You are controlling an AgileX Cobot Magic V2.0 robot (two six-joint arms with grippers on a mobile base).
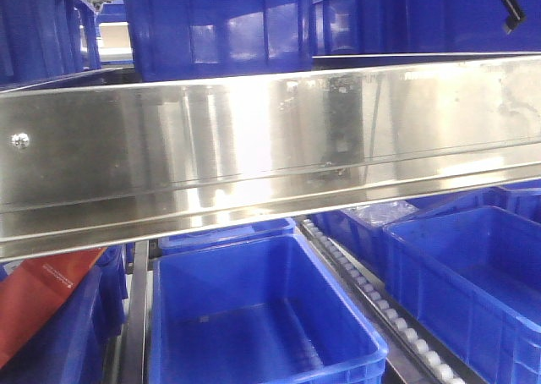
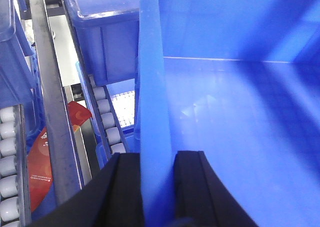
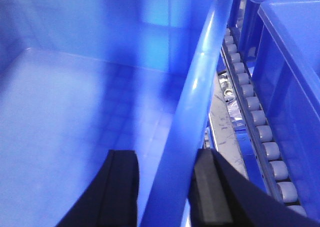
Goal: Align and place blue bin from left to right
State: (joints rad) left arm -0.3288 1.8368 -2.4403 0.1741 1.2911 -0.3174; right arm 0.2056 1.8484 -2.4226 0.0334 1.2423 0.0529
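Clamped narrow on left wall of blue bin point(image 2: 235, 117) w/ L gripper point(image 2: 156, 159); roller track point(image 2: 106, 119) just outboard. Sits betw. both arms, equally near each; long axis not readable. Pinched same way on right wall w/ R gripper point(image 3: 165, 157). Further right: roller rail point(image 3: 257, 124), then neighbour bin point(image 3: 295, 67) near. Tight room, prob.

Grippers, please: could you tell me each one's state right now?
Left gripper: closed on the blue bin wall.
Right gripper: closed on the blue bin wall too.

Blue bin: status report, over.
Left gripper shut on blue bin, left wall. Right gripper shut on right rim. Roller track, neighbouring bin alongside right.
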